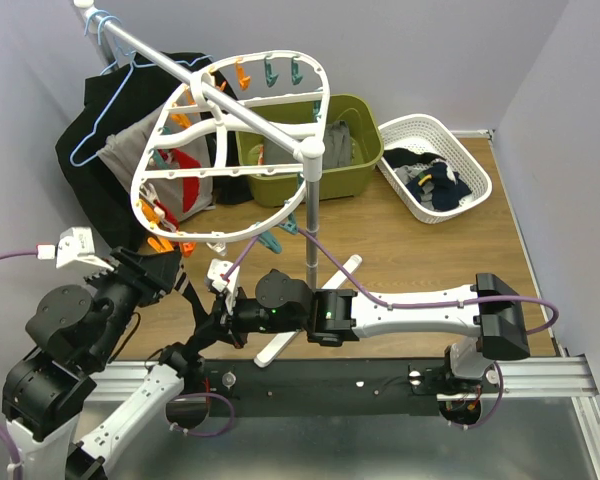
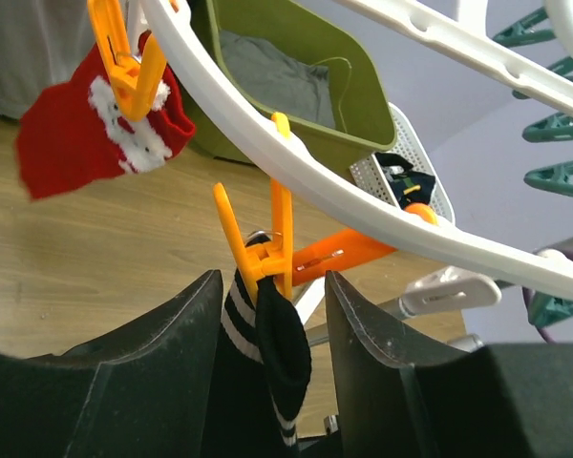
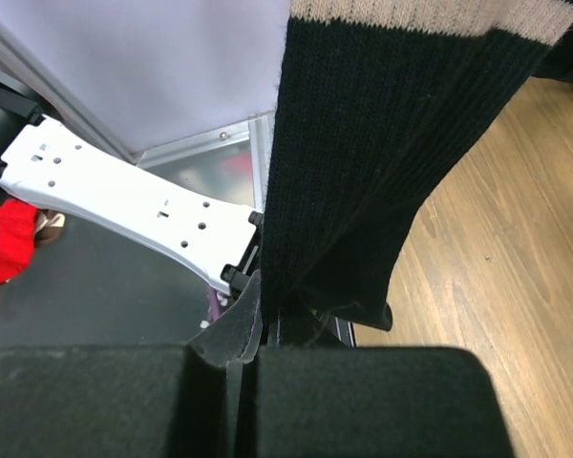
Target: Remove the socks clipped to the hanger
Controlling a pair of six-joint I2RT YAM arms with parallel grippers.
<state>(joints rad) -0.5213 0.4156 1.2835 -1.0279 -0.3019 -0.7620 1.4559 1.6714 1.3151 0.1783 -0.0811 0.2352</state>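
Observation:
The white oval hanger [image 1: 230, 150] hangs from a rail, ringed with orange and teal pegs. In the left wrist view a black sock with white stripes [image 2: 282, 353] hangs from an orange peg [image 2: 263, 253] on the hanger rim [image 2: 363, 205]. My left gripper [image 2: 270, 286] is open, its fingers either side of that sock just below the peg. A red sock with white pattern [image 2: 86, 134] is clipped further left. My right gripper [image 3: 267, 305] is shut on the lower part of a black sock with a pale band [image 3: 363, 172]. Both grippers sit under the hanger's near edge, the left [image 1: 170, 268] and the right [image 1: 212, 312].
A green bin [image 1: 310, 150] with grey cloth and a white basket [image 1: 435, 170] holding dark socks stand at the back. The stand's pole [image 1: 312, 200] rises at centre, its white feet on the wooden floor. A black garment on a blue wire hanger [image 1: 100, 130] hangs at left.

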